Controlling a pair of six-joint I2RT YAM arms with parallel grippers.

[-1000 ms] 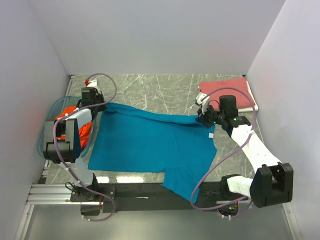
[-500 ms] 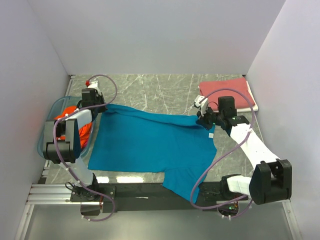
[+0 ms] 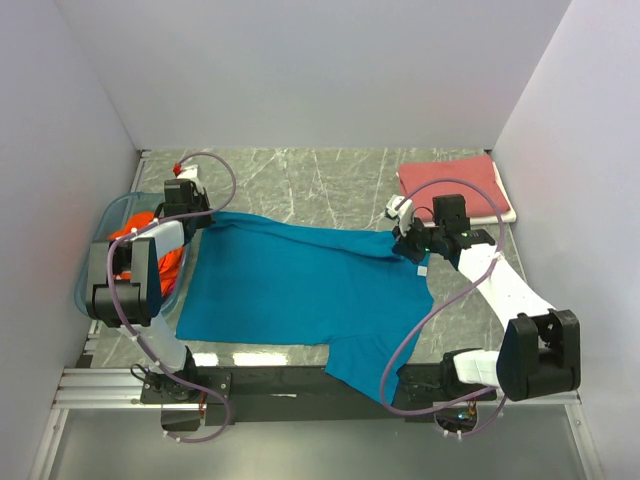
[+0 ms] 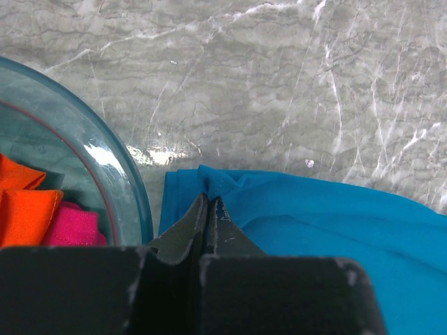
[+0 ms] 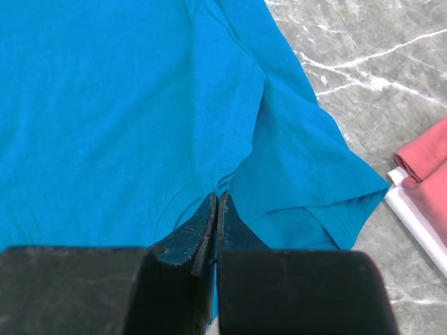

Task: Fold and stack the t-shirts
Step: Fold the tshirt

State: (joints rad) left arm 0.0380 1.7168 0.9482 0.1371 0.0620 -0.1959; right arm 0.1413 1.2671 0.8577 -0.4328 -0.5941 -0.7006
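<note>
My left claw (image 4: 209,204) is pinched shut on the far left corner of the teal t-shirt (image 3: 300,290), and my right claw (image 5: 216,201) is clamped on its cloth by the far right sleeve. I see the shirt spread over the middle of the desk (image 3: 300,180), one part reaching the near edge. The red t-shirt (image 3: 455,185) lies folded in the far right corner. The orange t-shirt (image 3: 172,265) sits in the tub (image 3: 97,235) at the left edge.
</note>
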